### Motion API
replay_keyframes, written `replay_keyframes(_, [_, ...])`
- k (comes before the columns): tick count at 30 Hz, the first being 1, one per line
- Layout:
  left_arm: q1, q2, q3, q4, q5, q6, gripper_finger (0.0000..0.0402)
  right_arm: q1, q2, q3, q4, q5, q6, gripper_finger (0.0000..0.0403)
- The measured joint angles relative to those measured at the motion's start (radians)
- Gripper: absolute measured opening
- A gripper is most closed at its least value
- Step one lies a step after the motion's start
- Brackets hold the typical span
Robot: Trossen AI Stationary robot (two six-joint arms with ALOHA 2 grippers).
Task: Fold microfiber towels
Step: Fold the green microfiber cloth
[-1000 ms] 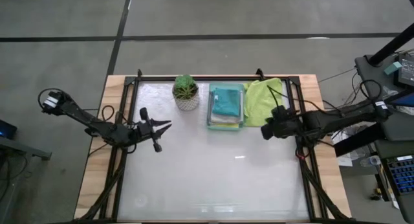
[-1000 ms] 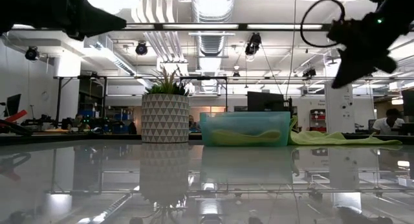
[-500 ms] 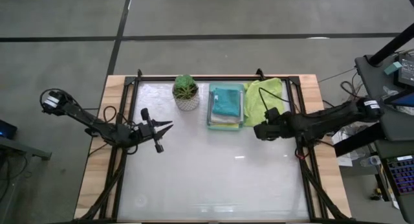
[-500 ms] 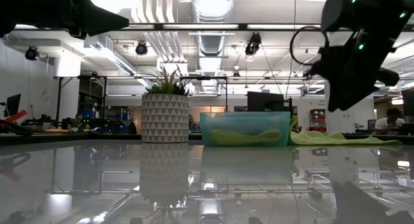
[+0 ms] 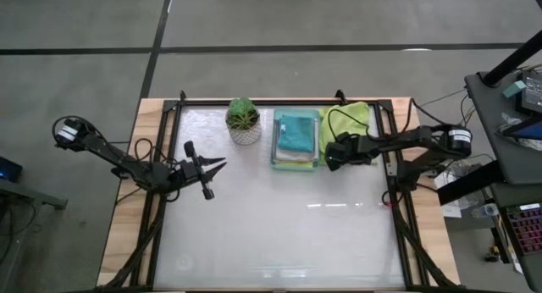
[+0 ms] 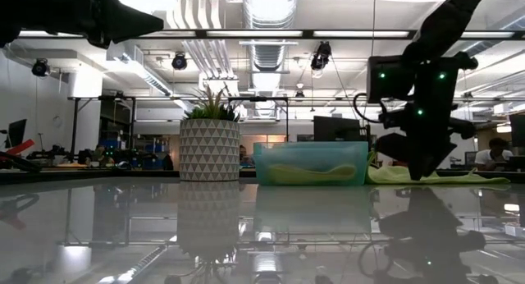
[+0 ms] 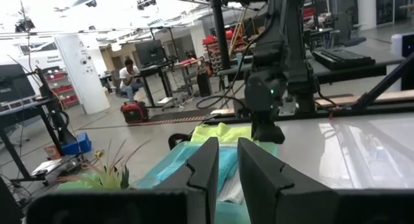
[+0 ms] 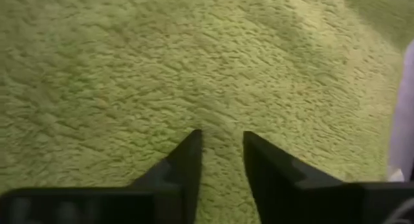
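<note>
A lime green towel (image 5: 351, 124) lies spread on the table's far right, beside a mint-green tray (image 5: 274, 151). The tray holds a folded teal towel (image 5: 295, 130) on top of paler ones. My right gripper (image 5: 329, 156) points steeply down over the lime green towel's near left part (image 8: 194, 68). It is open, with a moderate gap and nothing between its fingers. My left gripper (image 5: 216, 166) hovers above the table's left side and points toward the tray. Its fingers (image 7: 200, 169) stand a narrow gap apart and hold nothing. My right gripper's fingertips (image 8: 191, 146) come slanting from above onto the lime green towel's flat surface (image 8: 220, 117), near its corner beside the tray. Whether they touch the pile I cannot tell. The towel lies flat on the table.
A potted plant (image 5: 243, 119) stands left of the tray at the far edge. Black frame rails (image 5: 398, 187) run along the table's sides. The glossy middle and near part of the table (image 5: 279, 234) is free room.
My right gripper has swung from the table's right side toward the tray, tipping downward and sinking until its fingertips are at the lime green towel. The towel has not moved.
</note>
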State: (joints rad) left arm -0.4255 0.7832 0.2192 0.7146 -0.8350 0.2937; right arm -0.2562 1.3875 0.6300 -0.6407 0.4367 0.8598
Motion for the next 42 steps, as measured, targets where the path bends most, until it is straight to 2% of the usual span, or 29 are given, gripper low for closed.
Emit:
replay_keyframes(3, [0.0,0.007,0.0,0.018,0.002,-0.001,0.0044,0.003,0.024,0.0,0.005,-0.008,-0.007,0.0068])
replay_keyframes(6, [0.0,0.007,0.0,0.02,0.003,-0.002,0.0044,0.017,0.024,0.0,0.0,-0.074,-0.035,0.002])
replay_keyframes(14, [0.0,0.01,0.0,0.02,0.003,-0.002,0.0044,0.135,-0.066,-0.001,-0.126,-0.445,-0.046,0.0012])
replay_keyframes(17, [0.0,0.016,-0.001,0.02,0.003,-0.006,0.0044,0.222,-0.103,-0.004,-0.079,-0.573,-0.015,0.0012])
replay_keyframes(19, [0.0,0.024,-0.002,0.02,0.003,-0.033,0.0044,0.292,-0.112,-0.006,0.034,-0.606,0.012,0.0012])
replay_keyframes(22, [0.0,0.043,-0.003,0.02,0.002,-0.087,0.0044,0.371,-0.093,-0.006,0.322,-0.583,-0.033,0.0012])
replay_keyframes(27, [0.0,0.119,-0.004,0.019,0.003,-0.233,0.0044,0.399,-0.003,0.016,0.875,-0.556,-0.404,0.0012])
replay_keyframes(30, [0.0,0.201,-0.004,0.031,0.009,-0.411,0.0044,0.399,0.032,0.053,1.046,-0.549,-0.663,0.0012])
replay_keyframes(32, [0.0,0.279,0.008,0.077,0.01,-0.564,0.0044,0.398,0.046,0.075,1.079,-0.528,-0.75,0.0012])
replay_keyframes(34, [-0.001,0.359,0.034,0.157,0.02,-0.611,0.0044,0.399,0.052,0.099,1.076,-0.48,-0.748,0.0012])
replay_keyframes(37, [0.003,0.434,0.103,0.293,0.033,-0.394,0.0044,0.408,0.034,0.148,0.943,-0.461,-0.718,0.0012])
replay_keyframes(39, [0.003,0.478,0.17,0.359,0.032,-0.338,0.0044,0.425,0.007,0.198,0.744,-0.461,-0.715,0.0012])
replay_keyframes(42, [-0.002,0.532,0.24,0.32,0.057,-0.339,0.0044,0.451,-0.013,0.283,0.407,-0.465,-0.65,0.0012])
